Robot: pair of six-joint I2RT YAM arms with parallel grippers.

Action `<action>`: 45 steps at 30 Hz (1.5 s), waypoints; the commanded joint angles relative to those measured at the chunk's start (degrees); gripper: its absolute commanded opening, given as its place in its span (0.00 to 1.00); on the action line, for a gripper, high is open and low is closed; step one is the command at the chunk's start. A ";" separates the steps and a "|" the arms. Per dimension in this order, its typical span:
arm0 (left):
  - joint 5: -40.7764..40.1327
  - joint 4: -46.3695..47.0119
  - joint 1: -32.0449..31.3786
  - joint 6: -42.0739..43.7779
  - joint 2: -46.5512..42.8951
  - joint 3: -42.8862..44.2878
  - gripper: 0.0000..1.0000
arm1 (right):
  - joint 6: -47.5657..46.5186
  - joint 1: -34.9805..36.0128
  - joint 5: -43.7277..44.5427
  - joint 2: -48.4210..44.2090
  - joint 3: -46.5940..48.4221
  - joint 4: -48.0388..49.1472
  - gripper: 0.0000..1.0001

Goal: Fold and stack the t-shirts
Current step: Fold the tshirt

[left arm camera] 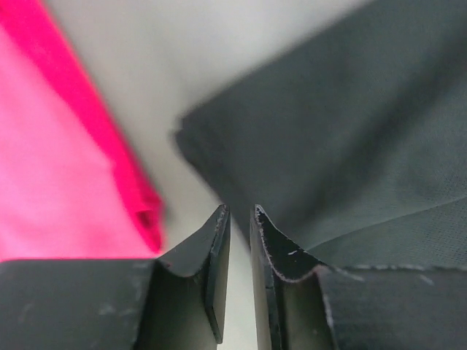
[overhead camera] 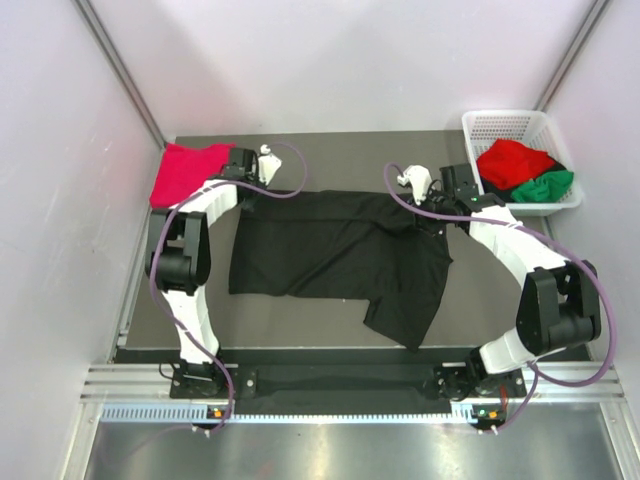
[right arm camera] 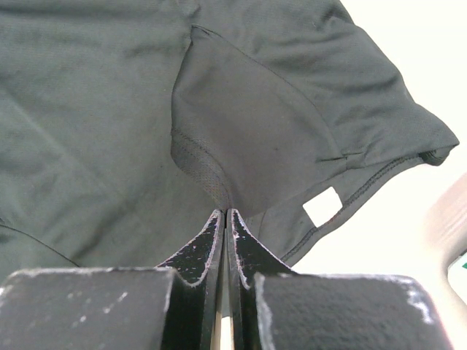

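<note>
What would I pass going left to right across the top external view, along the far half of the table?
crimson-pink t-shirt → left hand → black t-shirt → right hand → white basket, holding the red t-shirt and then the green t-shirt

Both arms reach forward with bent elbows. The left arm (overhead camera: 190, 250) ends in the left gripper (left arm camera: 239, 211), its fingers nearly together with a thin gap. The right arm (overhead camera: 520, 250) ends in the right gripper (right arm camera: 225, 211), pinched tight on a fold of the black t-shirt (right arm camera: 95, 109).
</note>
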 commanded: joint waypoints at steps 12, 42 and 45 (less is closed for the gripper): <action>0.66 -1.97 -0.12 -1.52 4.06 -1.11 0.16 | -0.34 0.52 0.42 -0.32 0.96 1.89 0.00; -2.06 -1.27 -0.29 -1.61 3.35 -5.16 0.09 | 5.73 -2.47 7.98 11.44 11.57 9.62 0.02; -2.42 -0.92 -0.29 -1.61 3.44 -5.16 0.09 | 5.29 -2.38 12.53 14.96 15.00 10.32 0.04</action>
